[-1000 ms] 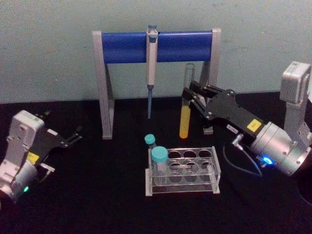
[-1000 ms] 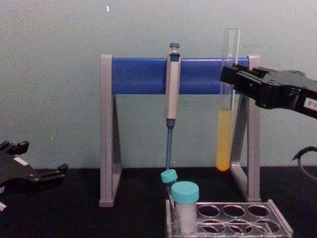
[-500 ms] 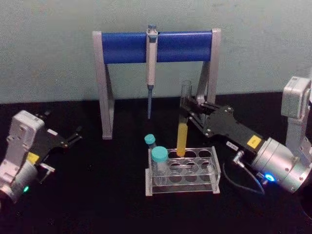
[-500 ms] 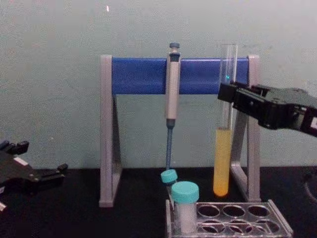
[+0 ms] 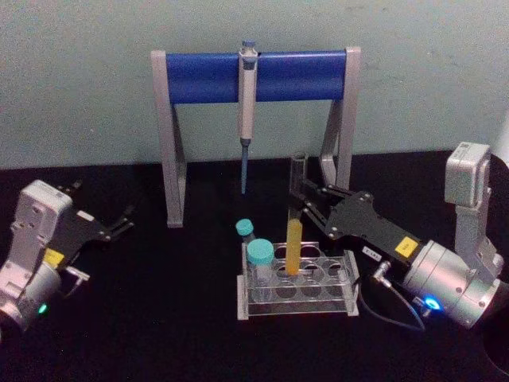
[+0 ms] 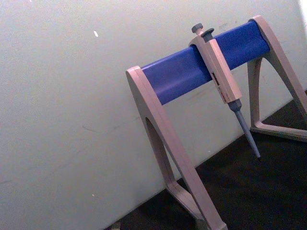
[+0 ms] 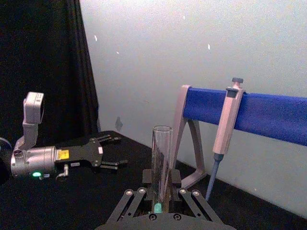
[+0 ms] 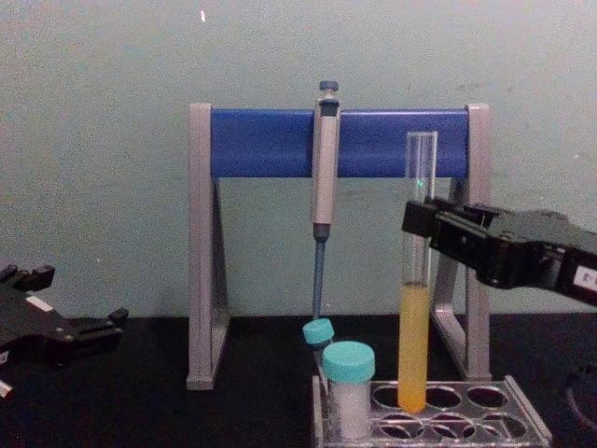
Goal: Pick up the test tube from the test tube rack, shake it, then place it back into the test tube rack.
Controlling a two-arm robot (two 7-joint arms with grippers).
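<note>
The tube [image 5: 294,239] stood straight, its end still above a 12 o'clock hole of the rack [image 5: 296,307], pinched up high by the right gripper [image 5: 301,196] to keep it from tipping; the left gripper [image 5: 121,223] lay open at 9 o'clock.

The right gripper [image 5: 302,197] is black, with thin bars joined like scissors. 4 small silver screws [image 7: 141,190] sit on the bars, and a tiny green dot [image 7: 157,207] glows between them. It has a yellow sticker [image 5: 406,247] and a white label [image 5: 371,253]. Behind it is a round silver wrist [image 5: 449,278] with a blue light [image 5: 429,302] and a thin black cable [image 5: 378,306]. The left gripper [image 5: 123,221] is black too, on a grey box [image 5: 36,211] with a small yellow tag [image 5: 53,256] and a green light [image 5: 41,308].
</note>
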